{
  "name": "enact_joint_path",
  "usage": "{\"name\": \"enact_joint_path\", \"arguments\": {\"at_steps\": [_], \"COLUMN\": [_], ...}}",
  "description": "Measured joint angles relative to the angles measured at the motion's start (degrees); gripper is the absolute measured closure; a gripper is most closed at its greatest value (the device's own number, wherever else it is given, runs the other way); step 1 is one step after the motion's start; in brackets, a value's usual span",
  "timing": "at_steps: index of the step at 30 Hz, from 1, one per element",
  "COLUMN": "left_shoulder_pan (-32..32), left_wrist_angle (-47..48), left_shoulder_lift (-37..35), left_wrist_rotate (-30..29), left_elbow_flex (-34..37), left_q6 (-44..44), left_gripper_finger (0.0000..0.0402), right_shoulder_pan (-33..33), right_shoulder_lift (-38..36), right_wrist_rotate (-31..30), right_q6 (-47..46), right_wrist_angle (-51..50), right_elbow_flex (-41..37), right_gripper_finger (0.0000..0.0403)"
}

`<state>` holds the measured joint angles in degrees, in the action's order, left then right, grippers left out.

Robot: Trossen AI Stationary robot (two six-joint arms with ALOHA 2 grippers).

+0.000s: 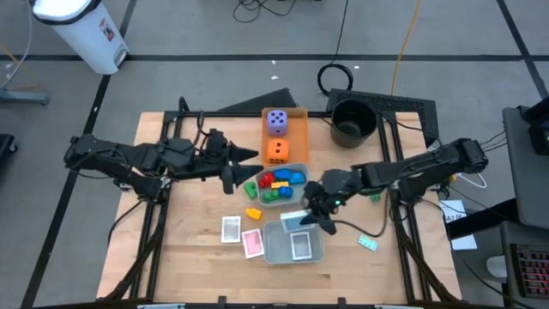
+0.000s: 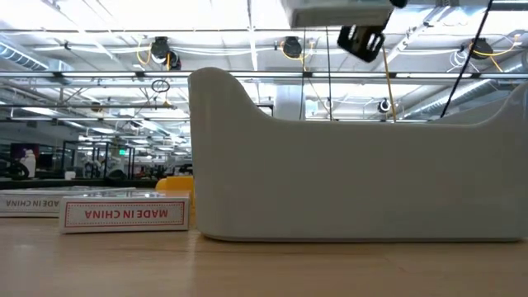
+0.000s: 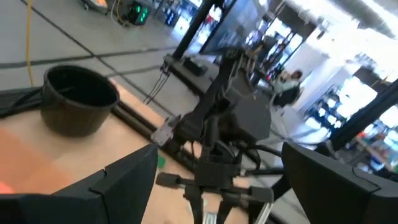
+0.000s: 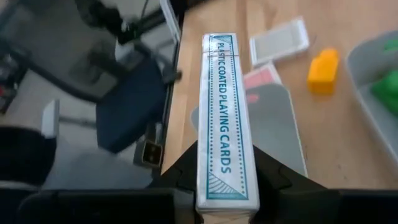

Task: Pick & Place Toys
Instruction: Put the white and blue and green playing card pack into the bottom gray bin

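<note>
The toys lay mostly about the middle of the desk (image 1: 189, 249). The right arm reached in from the right edge, bent low toward the centre, and the right claw (image 1: 310, 215) hung over the far rim of the near grey tray (image 1: 273, 251), clenched on a teal card pack (image 4: 224, 118) held on edge between its fingers; the wrist view showed the pack's long side printed with lettering. The left arm stretched across from the left, its wrist level above the desk, and the left claw (image 1: 236, 165) stood released with the fingers spread wide, holding nothing, just left of the second grey tray (image 1: 271, 199) full of bricks. Two dice stood on the flat orange tray (image 1: 298, 129): one purple die (image 1: 276, 122) farther back, one orange die (image 1: 276, 152) nearer. The bricks in the tray looked to be red, blue, green and yellow, though their count was hard to make out; one yellow brick (image 1: 253, 213) lay on the wood beside it. One white card pack (image 1: 231, 228) and one pink card pack (image 1: 252, 244) lay left of the near tray, another white pack (image 1: 301, 245) lay inside it, and one small teal piece (image 1: 368, 243) lay to its right. A black pot (image 1: 352, 122) stood at the back.
</note>
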<state>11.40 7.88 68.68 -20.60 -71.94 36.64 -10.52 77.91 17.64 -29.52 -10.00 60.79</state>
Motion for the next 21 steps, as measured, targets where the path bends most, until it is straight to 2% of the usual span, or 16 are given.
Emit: {"name": "enact_joint_path", "arguments": {"at_steps": [2, 5, 7, 13, 21], "left_shoulder_pan": [0.02, -0.02, -0.02, -0.02, -0.07], "left_wrist_angle": [1.35, 3.25, 4.45, 6.58, 8.21], "left_shoulder_lift": [0.12, 0.01, 0.01, 0.03, 0.05], "left_wrist_rotate": [0.25, 0.30, 1.31, 5.69, 8.90], "left_elbow_flex": [0.01, 0.02, 0.02, 0.02, 0.02], "left_q6": [-0.02, -0.24, -0.43, -0.57, -2.69], "left_gripper_finger": [0.0055, 0.0055, 0.0055, 0.0055, 0.0055], "right_shoulder_pan": [0.69, 1.13, 1.18, 1.66, 1.84], "right_shoulder_lift": [3.11, 7.69, 10.78, 20.24, 30.11], "right_wrist_rotate": [2.11, 2.17, 2.29, 7.84, 8.16], "right_q6": [2.52, 7.42, 10.92, 18.31, 20.82], "right_wrist_angle": [-3.08, -10.49, -14.99, -27.03, -32.43], "right_elbow_flex": [3.15, 8.47, 12.49, 23.89, 32.55], "right_gripper_finger": [0.0338, 0.0338, 0.0338, 0.0338, 0.0338]}}
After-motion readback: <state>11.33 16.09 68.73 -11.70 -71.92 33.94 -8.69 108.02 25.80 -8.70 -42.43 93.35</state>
